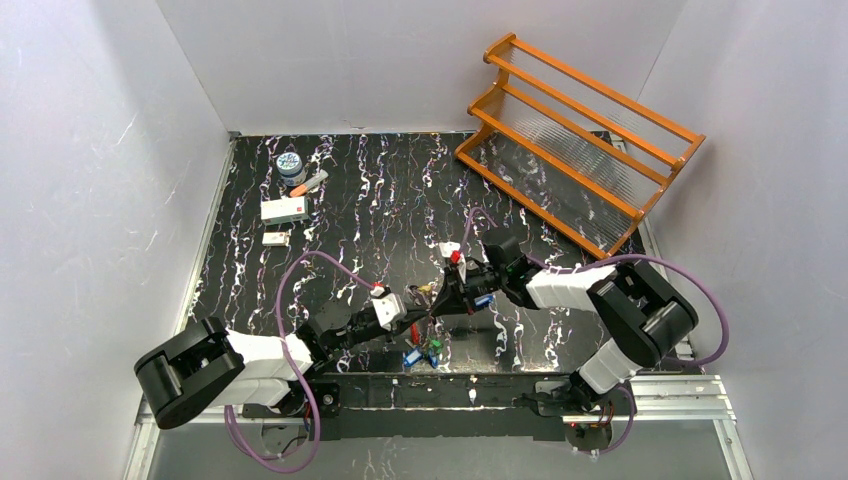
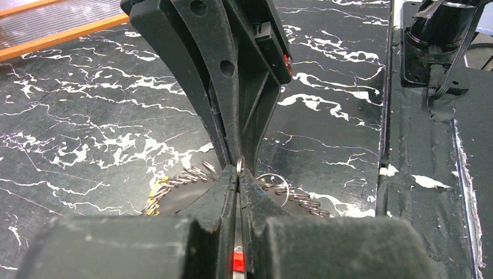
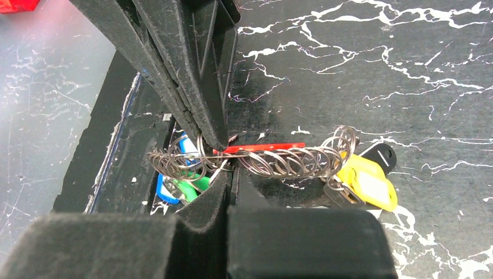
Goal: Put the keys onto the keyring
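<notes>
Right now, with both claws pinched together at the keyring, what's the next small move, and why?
Probably draw the right claw slightly away from the left claw, both kept shut. They grip the keyring almost tip to tip, its looped wire bunched at their tips and a yellow tag lying alongside, so a little separation might open room on the wire.

Both arms stretch inward and low. The left claw (image 1: 421,307) and right claw (image 1: 447,293) meet tip to tip, each with fingers pressed together.
</notes>
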